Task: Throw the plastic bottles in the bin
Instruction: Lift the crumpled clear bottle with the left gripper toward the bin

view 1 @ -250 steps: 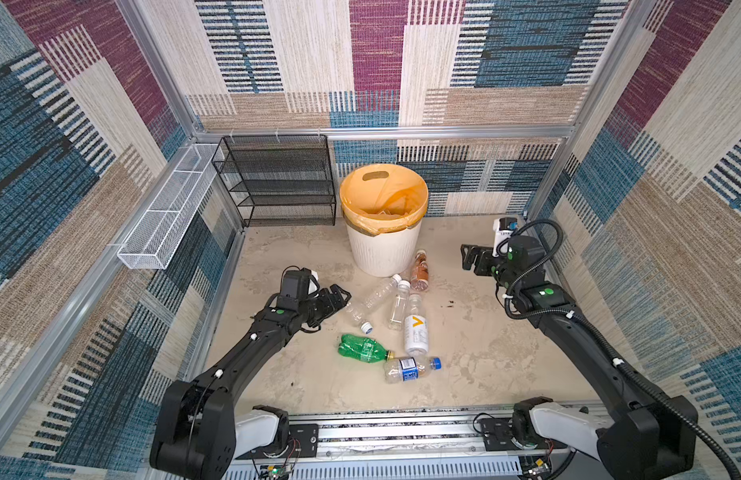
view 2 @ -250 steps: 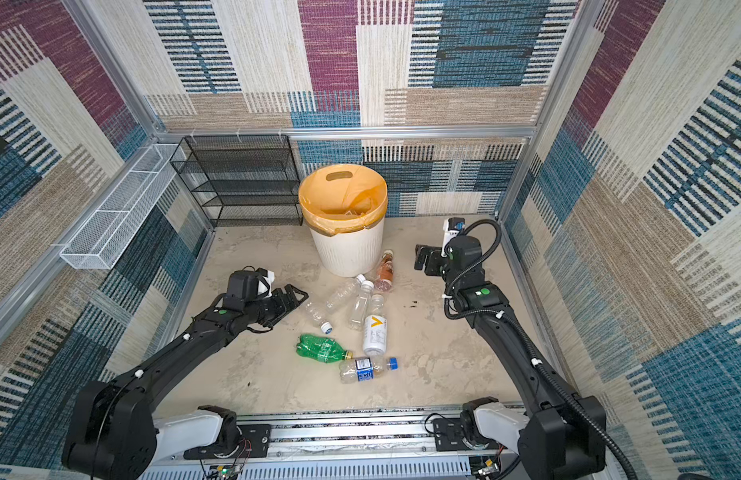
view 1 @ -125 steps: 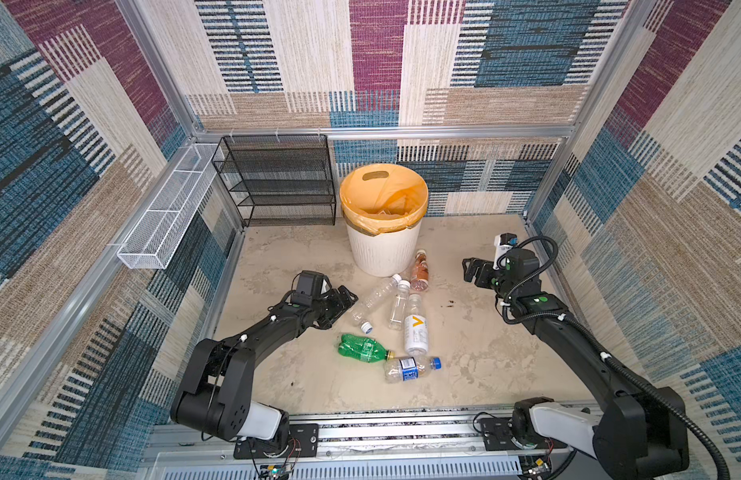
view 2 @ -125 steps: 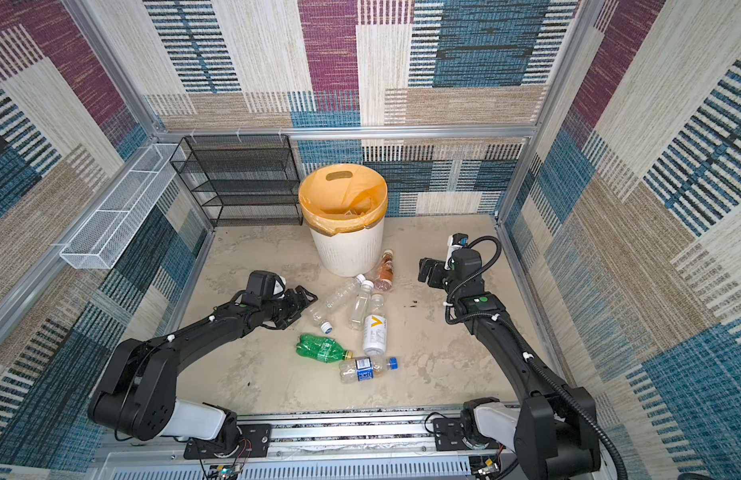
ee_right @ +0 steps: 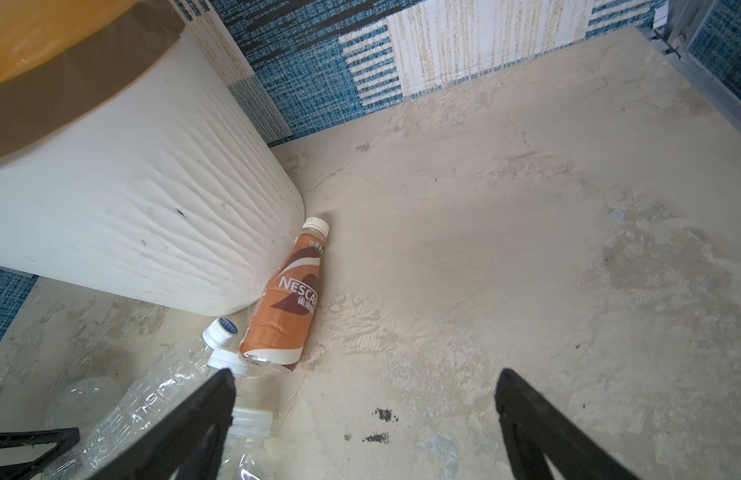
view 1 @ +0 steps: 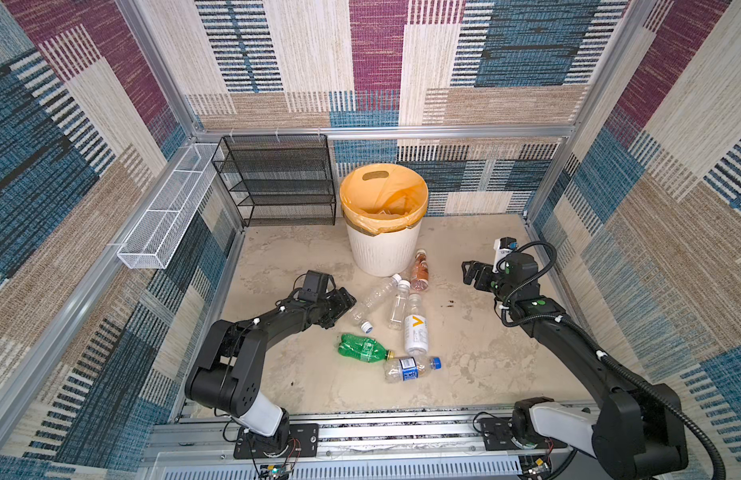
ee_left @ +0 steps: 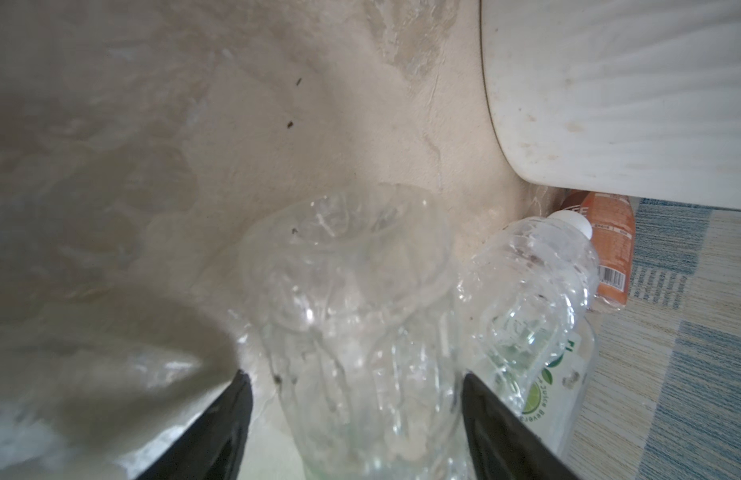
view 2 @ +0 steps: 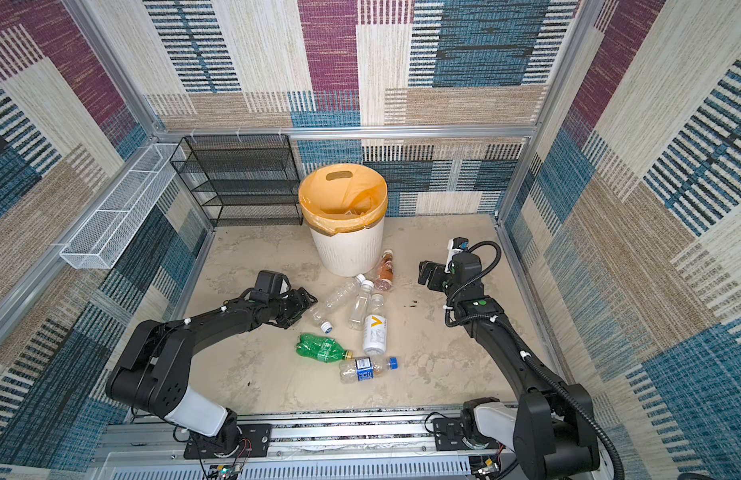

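Observation:
Several plastic bottles lie on the floor in front of the white bin point(view 1: 383, 253) point(view 2: 346, 255) with its orange bag. My left gripper point(view 1: 340, 305) point(view 2: 303, 301) point(ee_left: 353, 375) is open, low on the floor, its jaws on either side of a crumpled clear bottle point(view 1: 355, 314) point(ee_left: 352, 299); one finger touches it and a gap shows at the other. A ribbed clear bottle point(view 1: 375, 296) and a juice-label bottle point(ee_left: 547, 386) lie beside it. My right gripper point(view 1: 470, 272) point(view 2: 427, 272) point(ee_right: 366, 376) hangs open and empty to the right of the orange-label bottle point(view 1: 419, 272) point(ee_right: 290, 307), which leans on the bin.
A green bottle point(view 1: 360, 348), a white-label bottle point(view 1: 415, 328) and a blue-label bottle point(view 1: 410, 368) lie nearer the front rail point(view 1: 360, 432). A black mesh rack point(view 1: 277, 178) stands left of the bin, and a white wire basket point(view 1: 165, 216) hangs on the left wall.
My left arm has dropped low and pushed right, and its jaws have narrowed around the crumpled clear bottle. My right gripper has sunk a little toward the floor, still open.

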